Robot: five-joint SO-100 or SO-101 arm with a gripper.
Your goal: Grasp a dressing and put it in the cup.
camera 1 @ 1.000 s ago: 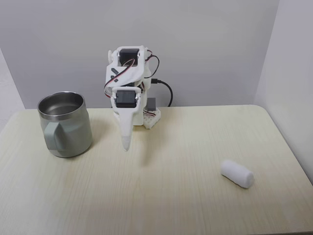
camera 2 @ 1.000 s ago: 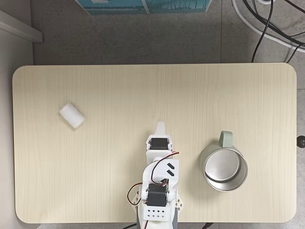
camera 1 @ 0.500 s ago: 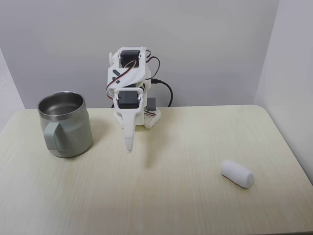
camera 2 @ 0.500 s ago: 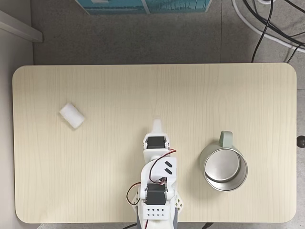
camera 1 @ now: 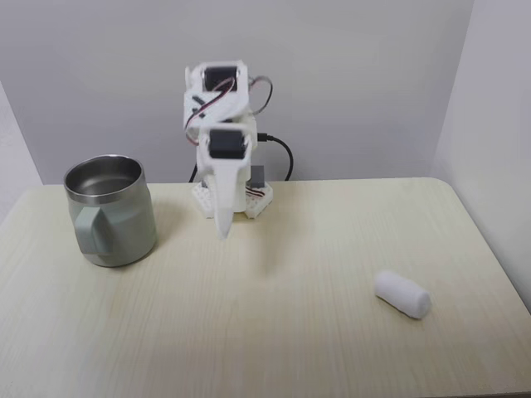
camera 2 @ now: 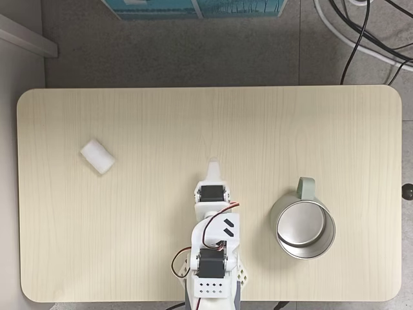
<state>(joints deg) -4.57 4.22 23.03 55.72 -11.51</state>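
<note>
1. The desk [camera 2: 271, 123] is the largest thing here: a pale wood-grain top with rounded corners. It stands in a plain corner of grey-white walls in a fixed view, and over a grey floor in the view from above. It is bare apart from the arm's base, the cup and the dressing, which leaves open travel paths.

2. Beyond the desk's far edge in the view from above lie dark cables [camera 2: 361, 32] and a teal box [camera 2: 193, 8], both off the work surface and out of the way.

3. The arm [camera 1: 217, 124] is mounted at the middle of one long edge. Judging by that, both objects are meant to fall within its reach on opposite sides.

4. The cup [camera 1: 109, 210] sits upright with its mouth open and nothing inside, near the arm's base. Its handle points away from the arm's edge of the desk in the view from above [camera 2: 303, 223]. It looks ready to receive a drop from above.

5. The end effector [camera 1: 222, 232] hangs tip-down above the desk, between the two objects. Its fingers are pressed together into one taper and grip nothing [camera 2: 213, 166].

6. The dressing [camera 1: 402, 293] lies on its side on the desk, well apart from the end effector and across from the cup [camera 2: 97, 155]. The grasp is not yet begun.
</note>
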